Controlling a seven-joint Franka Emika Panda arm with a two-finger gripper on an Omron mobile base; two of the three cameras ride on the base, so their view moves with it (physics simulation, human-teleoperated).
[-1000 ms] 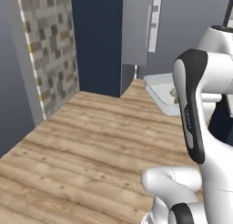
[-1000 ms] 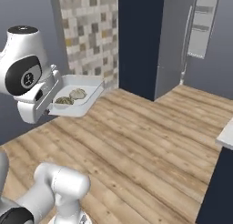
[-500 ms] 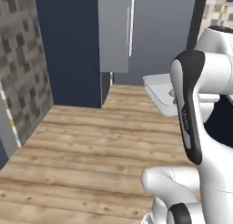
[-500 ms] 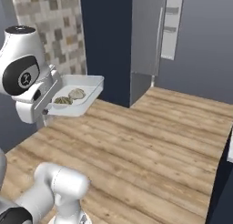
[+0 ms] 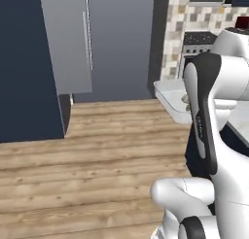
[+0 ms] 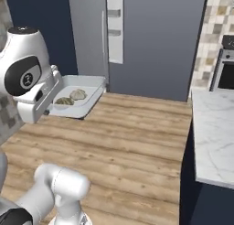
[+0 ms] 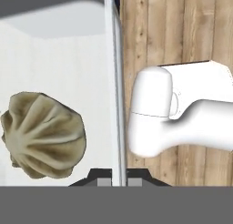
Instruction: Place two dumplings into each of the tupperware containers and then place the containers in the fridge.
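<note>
Clamped on the wall of the shallow translucent grey-white container (image 6: 87, 97), the two-finger gripper (image 7: 119, 178) carries two lumpy beige dumplings (image 6: 71, 97) near the tall grey fridge (image 6: 151, 41).

Apart from the brand name "FRANKA" on the robot's arm, no readable text, labels, brand names, numbers or signs appear in any view — the other surfaces shown are plain and unmarked.
</note>
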